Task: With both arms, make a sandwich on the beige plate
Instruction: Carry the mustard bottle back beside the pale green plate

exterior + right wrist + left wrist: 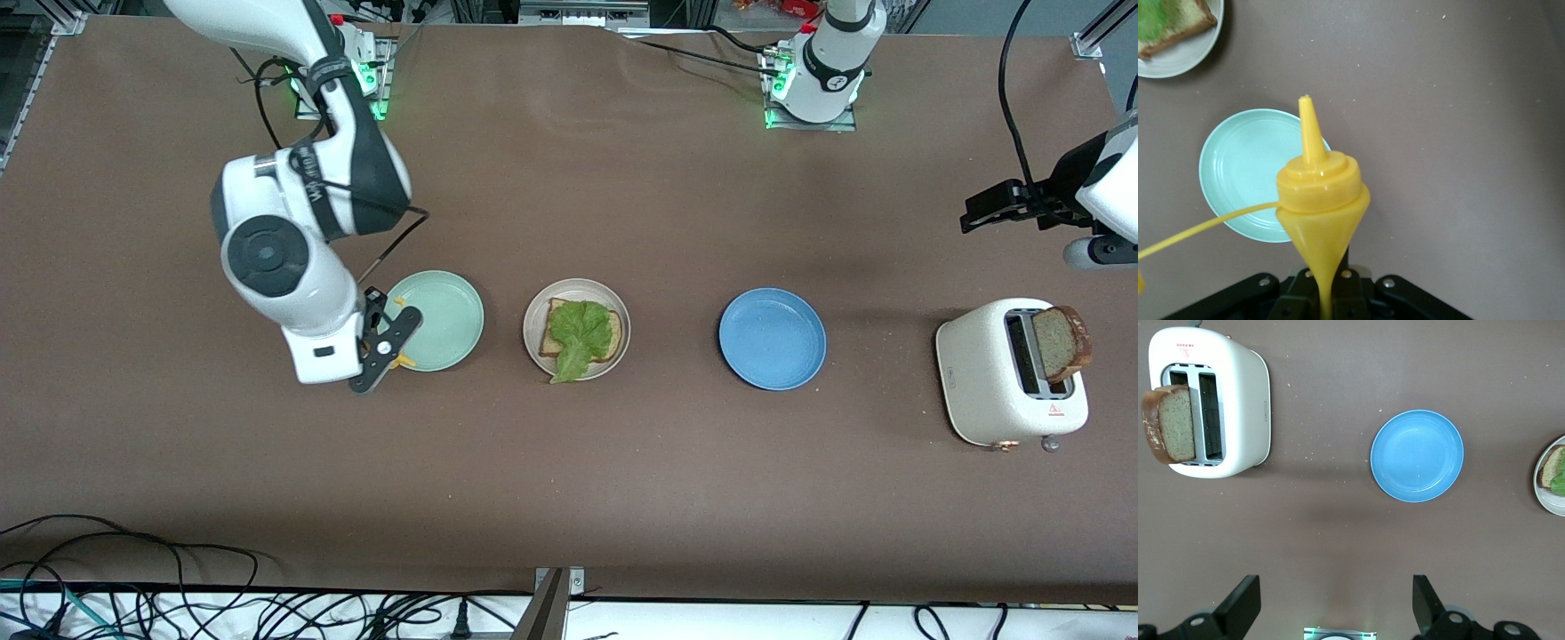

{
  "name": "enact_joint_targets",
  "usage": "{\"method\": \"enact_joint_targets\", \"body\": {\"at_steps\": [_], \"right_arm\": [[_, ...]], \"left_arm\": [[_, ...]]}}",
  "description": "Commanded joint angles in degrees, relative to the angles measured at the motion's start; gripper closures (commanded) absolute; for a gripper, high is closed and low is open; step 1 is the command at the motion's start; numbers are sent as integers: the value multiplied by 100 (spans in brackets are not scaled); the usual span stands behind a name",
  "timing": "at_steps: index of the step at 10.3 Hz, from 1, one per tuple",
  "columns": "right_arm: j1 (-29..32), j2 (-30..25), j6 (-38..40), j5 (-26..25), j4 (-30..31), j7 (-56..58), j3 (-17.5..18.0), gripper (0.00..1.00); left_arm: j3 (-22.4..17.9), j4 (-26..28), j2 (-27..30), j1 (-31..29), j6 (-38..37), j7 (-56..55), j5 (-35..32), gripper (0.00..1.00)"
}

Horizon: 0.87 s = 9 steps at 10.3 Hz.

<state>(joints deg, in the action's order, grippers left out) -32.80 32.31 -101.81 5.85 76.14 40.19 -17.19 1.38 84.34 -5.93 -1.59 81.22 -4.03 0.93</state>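
Beige plate [576, 289] holds bread [609, 338] under lettuce [576, 336]; my right gripper [384, 342] clenches the yellow bottle [1321, 200] over the mint plate [449, 320]; my left gripper [1331, 607] hangs released.

Your right hand [1321, 293] gripping a yellow squeeze bottle [1319, 200], its nozzle pointing up over the mint green plate [1238, 170], the beige plate [1188, 50] carrying bread [1188, 23] and lettuce [1153, 15], all sitting on the brown desk [1458, 133]

Round beige plate [532, 333] between the mint and blue plates, one brown speckled bread slice [610, 334] flat on it, ruffled green lettuce leaf [578, 336] on top, overhanging the rim.
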Motion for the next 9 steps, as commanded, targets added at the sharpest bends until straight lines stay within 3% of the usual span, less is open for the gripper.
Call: {"method": "enact_joint_targets", "body": {"at_steps": [1,5,9], "right_arm": [[185,-93,12,512,155,295,23,100],[932,-67,12,1847,349,1636,23,100],[1653,-102,64,3665,998,3482,5,100]], "left_arm": [[11,-111,-49,-17,60,69,-67,0],[11,-111,-49,-17,69,51,-67,0],[11,-111,-58,-17,69,51,-67,0]]}}
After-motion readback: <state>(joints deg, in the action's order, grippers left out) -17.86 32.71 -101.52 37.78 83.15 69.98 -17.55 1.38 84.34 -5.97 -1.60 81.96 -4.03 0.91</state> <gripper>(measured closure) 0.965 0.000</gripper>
